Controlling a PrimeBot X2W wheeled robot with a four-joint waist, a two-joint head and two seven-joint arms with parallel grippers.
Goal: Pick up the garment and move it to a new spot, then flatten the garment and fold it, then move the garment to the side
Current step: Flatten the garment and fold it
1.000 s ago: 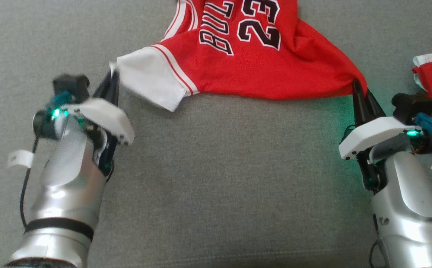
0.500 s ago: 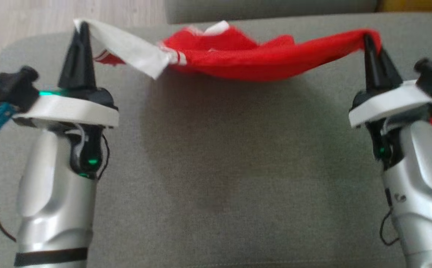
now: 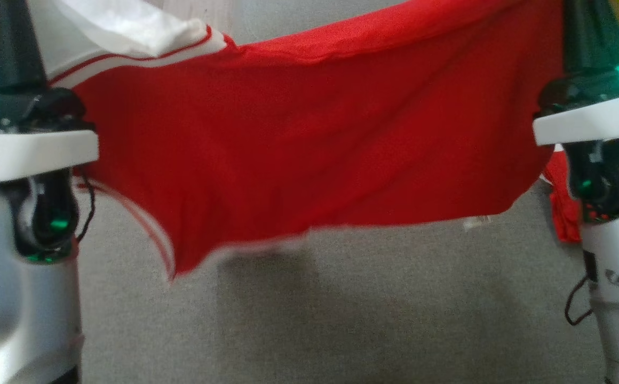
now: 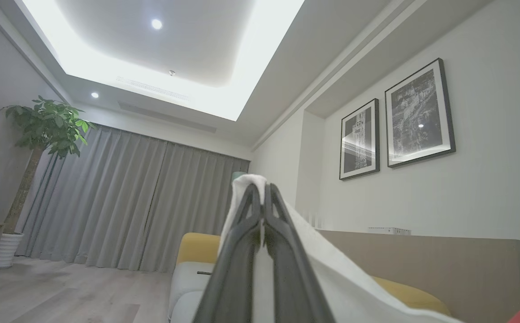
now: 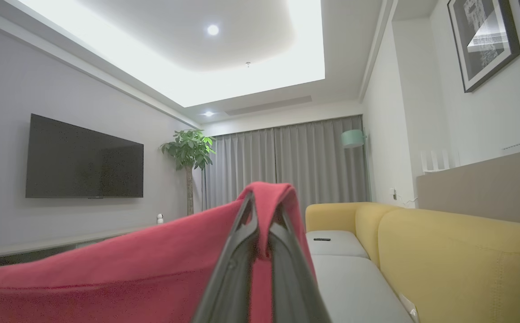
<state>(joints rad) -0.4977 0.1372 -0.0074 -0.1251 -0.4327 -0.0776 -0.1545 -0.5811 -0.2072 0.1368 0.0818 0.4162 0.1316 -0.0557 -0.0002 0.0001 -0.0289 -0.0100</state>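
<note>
The red jersey (image 3: 309, 138) hangs spread in the air between both arms, above the grey cushion (image 3: 341, 320). The left gripper (image 4: 260, 194) pinches its white sleeve edge, and the right gripper (image 5: 264, 204) pinches a red corner.

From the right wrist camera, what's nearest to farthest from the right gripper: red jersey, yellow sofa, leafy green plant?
1. Red jersey, pinched in the right gripper.
2. Yellow sofa, on the right.
3. Leafy green plant, far back, left.
</note>
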